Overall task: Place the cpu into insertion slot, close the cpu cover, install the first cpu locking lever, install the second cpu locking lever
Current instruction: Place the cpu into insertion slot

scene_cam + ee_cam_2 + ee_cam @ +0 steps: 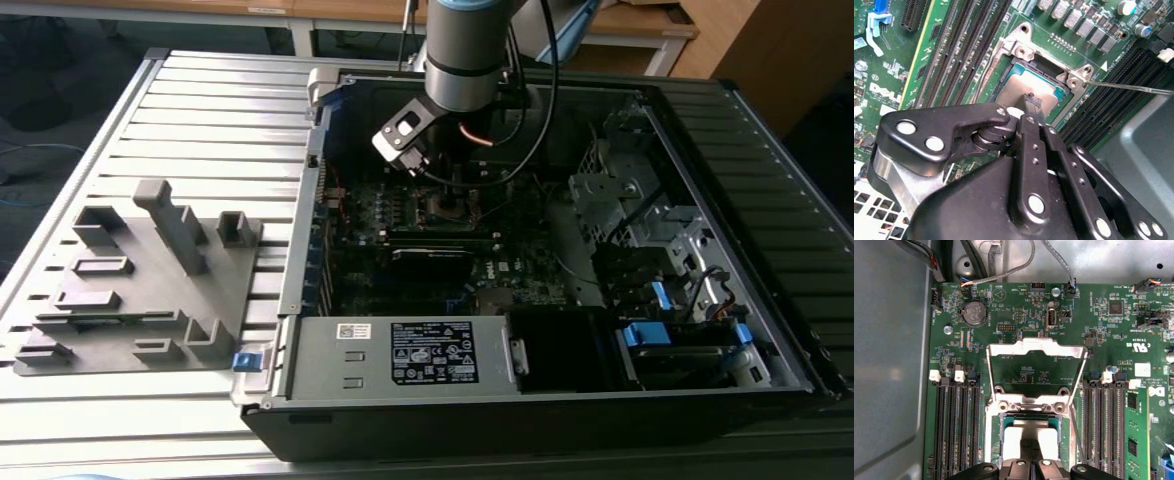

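The cpu [1021, 90] is a small square chip with a dull silver top, and it lies flat in the insertion slot [996, 440] on the green motherboard. It also shows under the fingers as cpu [1026, 426]. My gripper [1031, 101] is shut, its narrow black tip resting on or just above the chip's top. In the exterior view the gripper [451, 195] hangs over the socket inside the open computer case. The cpu cover [1036, 344], a silvery square frame, stands swung open on its hinge beyond the slot. A thin wire locking lever [1134, 87] sticks out beside the socket, unlatched.
Black memory slots [956, 430] run along both sides of the socket. The case wall [889, 365] is close on one side, with cables [1014, 265] behind. A grey fixture plate [134, 280] lies outside the case at the exterior view's left. The power supply [400, 350] sits at the case front.
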Robot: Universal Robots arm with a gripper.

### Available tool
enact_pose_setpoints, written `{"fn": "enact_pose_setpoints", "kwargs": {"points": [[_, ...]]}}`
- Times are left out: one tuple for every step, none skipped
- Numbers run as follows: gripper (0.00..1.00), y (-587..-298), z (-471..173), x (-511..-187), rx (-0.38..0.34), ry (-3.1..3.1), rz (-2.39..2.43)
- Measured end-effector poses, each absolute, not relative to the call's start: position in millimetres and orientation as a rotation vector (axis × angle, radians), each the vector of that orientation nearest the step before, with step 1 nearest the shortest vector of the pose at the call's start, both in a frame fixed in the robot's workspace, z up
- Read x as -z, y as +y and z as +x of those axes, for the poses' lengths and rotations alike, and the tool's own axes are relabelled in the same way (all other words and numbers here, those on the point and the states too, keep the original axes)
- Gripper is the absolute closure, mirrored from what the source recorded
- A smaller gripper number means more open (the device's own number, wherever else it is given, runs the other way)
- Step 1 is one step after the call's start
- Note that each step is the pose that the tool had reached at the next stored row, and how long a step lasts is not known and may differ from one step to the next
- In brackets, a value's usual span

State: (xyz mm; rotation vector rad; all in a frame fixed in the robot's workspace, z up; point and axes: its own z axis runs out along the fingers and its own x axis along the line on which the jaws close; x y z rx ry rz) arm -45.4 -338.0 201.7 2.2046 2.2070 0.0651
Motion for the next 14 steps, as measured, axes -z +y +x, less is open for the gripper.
{"fn": "enact_pose_setpoints", "kwargs": {"points": [[0.89, -338.0, -45.4, -201.6, -0.065, 2.207, 2.205], [0.89, -338.0, -45.4, -201.6, -0.065, 2.207, 2.205], [0.89, -338.0, -45.4, -201.6, -0.065, 2.207, 2.205], [0.89, -338.0, -45.4, -201.1, -0.066, 2.207, 2.205], [0.89, -337.9, -45.3, -200.4, -0.066, 2.207, 2.205], [0.89, -338.0, -45.4, -200.1, -0.065, 2.207, 2.205], [0.89, -338.1, -45.4, -200.0, -0.065, 2.207, 2.205], [0.89, -338.1, -45.4, -200.0, -0.065, 2.207, 2.205], [0.89, -338.1, -45.4, -200.0, -0.065, 2.207, 2.205], [0.89, -338.0, -45.4, -199.9, -0.065, 2.207, 2.205], [0.89, -338.0, -45.4, -199.8, -0.065, 2.207, 2.205], [0.89, -338.0, -45.4, -199.4, -0.065, 2.207, 2.205], [0.89, -338.1, -45.5, -199.0, -0.064, 2.207, 2.204], [0.89, -338.2, -45.5, -198.6, -0.063, 2.207, 2.204]]}}
